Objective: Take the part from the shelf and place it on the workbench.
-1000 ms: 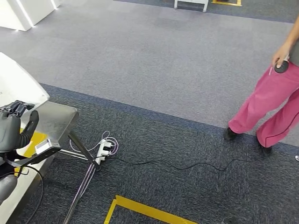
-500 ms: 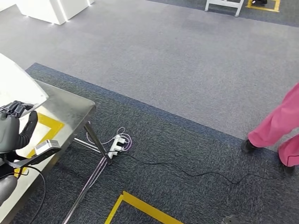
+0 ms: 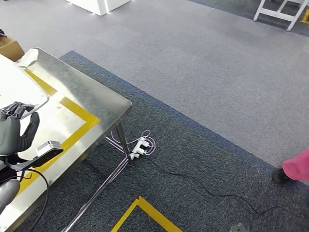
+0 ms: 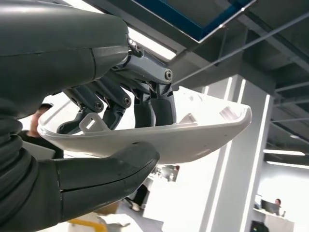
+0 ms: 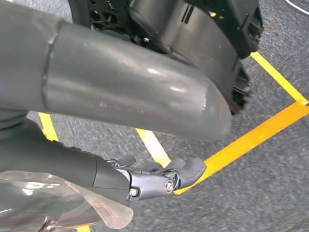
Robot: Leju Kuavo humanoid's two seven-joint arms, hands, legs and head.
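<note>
Left hand: My left hand point(image 4: 91, 125) gripped the white part point(image 4: 204, 130), fingers point(image 4: 153, 104) hooked over its upper face and the thumb point(image 4: 109, 169) pressed beneath, so the shell sat pinched between them rather than balanced.

Part: The white part point(image 3: 16, 87) reached well out beyond my fingertips, its long edge roughly level, a hold that looked chosen to keep the broad piece from tipping while carried.

Workbench: The steel workbench point(image 3: 91, 99) lay directly beneath and ahead of my left hand point(image 3: 12, 133), its yellow tape outline point(image 3: 78, 123) running under the hand; I judged that outline to mark where the part belonged.

Where the part stood: It was in my grip and above the bench top; whether any edge touched the steel I could not tell from the head view, where the part ran off the frame.

Right hand: My right hand point(image 5: 160, 179) hung low by my side over dark carpet point(image 5: 255, 183) and floor tape point(image 5: 251, 140), holding nothing, its fingers seemingly curled loosely, though the close, blurred wrist view left their exact spread uncertain.

Bystander: A person's pink trouser leg and shoe point(image 3: 293, 169) stood far off to my right, well apart from the bench.

Floor: A power strip and cables point(image 3: 138, 147) lay by the bench leg, below and beyond my left hand.

Next move, as judged: Lowering the part flat inside the outline before loosening the thumb.
</note>
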